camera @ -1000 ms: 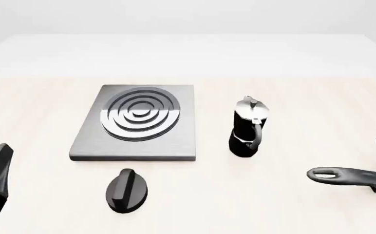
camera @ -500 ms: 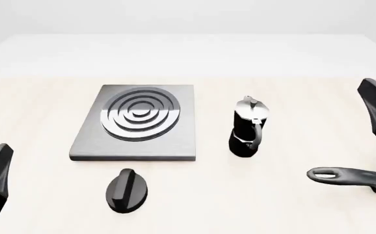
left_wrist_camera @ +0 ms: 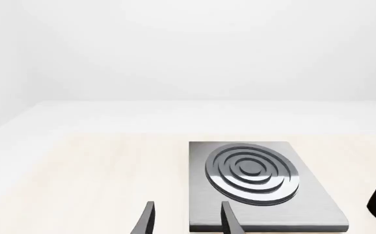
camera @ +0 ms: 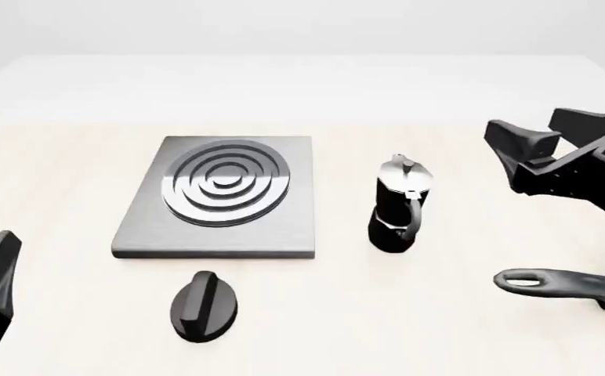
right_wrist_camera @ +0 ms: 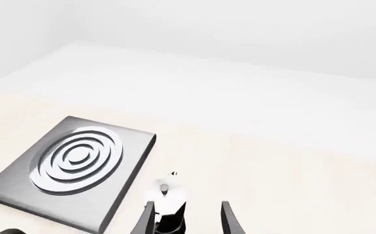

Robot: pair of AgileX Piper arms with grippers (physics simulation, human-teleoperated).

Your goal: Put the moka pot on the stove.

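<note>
Here my right claw (camera: 537, 129), jaws wide and empty, hangs right of the upright moka pot (camera: 398, 205), nearer than my left

Black moka pot (camera: 396, 213) with silver lid, dark-grey stove (camera: 219, 200), shiny concentric rings

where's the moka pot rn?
Front view: the moka pot stands upright on the table, just right of the stove, apart from it, nothing gripping it.

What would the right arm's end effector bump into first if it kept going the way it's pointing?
Probably the moka pot: its silver lid shows between the right end effector fingers. Depth is unclear, and they look apart in the front view.
</note>
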